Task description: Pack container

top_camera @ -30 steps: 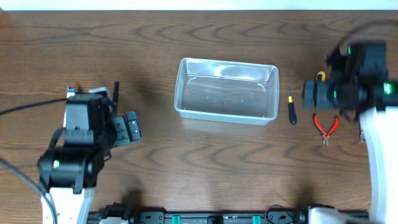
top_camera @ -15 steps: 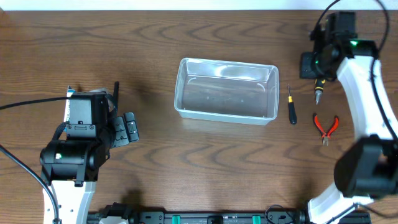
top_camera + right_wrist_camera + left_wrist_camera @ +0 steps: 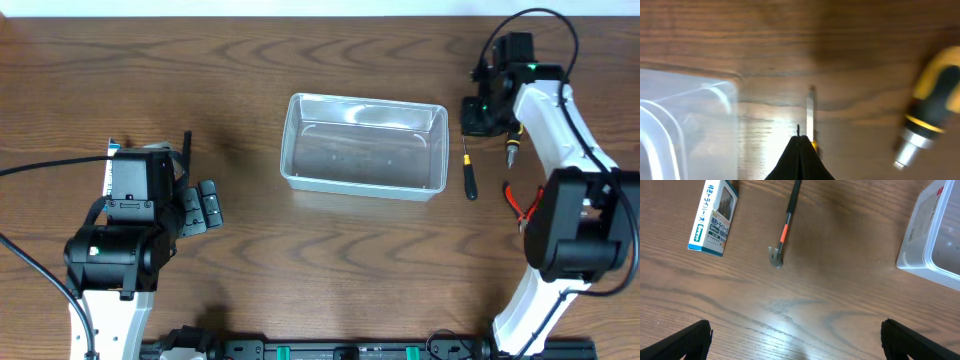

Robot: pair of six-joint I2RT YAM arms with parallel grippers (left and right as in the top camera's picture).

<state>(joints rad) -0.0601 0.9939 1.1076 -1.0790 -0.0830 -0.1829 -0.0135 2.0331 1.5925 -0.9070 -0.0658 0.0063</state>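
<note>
The clear plastic container (image 3: pixel 365 147) stands empty at the table's middle; its edge also shows in the left wrist view (image 3: pixel 932 235) and the right wrist view (image 3: pixel 685 120). My right gripper (image 3: pixel 478 115) hovers just off the container's right end, its jaws shut (image 3: pixel 800 157) with nothing between them. Right behind the fingertips lies a thin black screwdriver (image 3: pixel 810 112) (image 3: pixel 468 172). A yellow-and-black screwdriver (image 3: pixel 512 145) (image 3: pixel 927 120) lies further right. My left gripper (image 3: pixel 205 205) is wide open (image 3: pixel 800 342) over bare wood.
Red pliers (image 3: pixel 520 205) lie partly under the right arm. A blue-and-white box (image 3: pixel 714 217) and a black tool with an orange band (image 3: pixel 784 227) lie ahead of the left gripper, left of the container.
The right arm swung from over the yellow-and-black screwdriver to beside the container's right end, and its jaws closed empty. The left arm shifted slightly, then stayed still.
</note>
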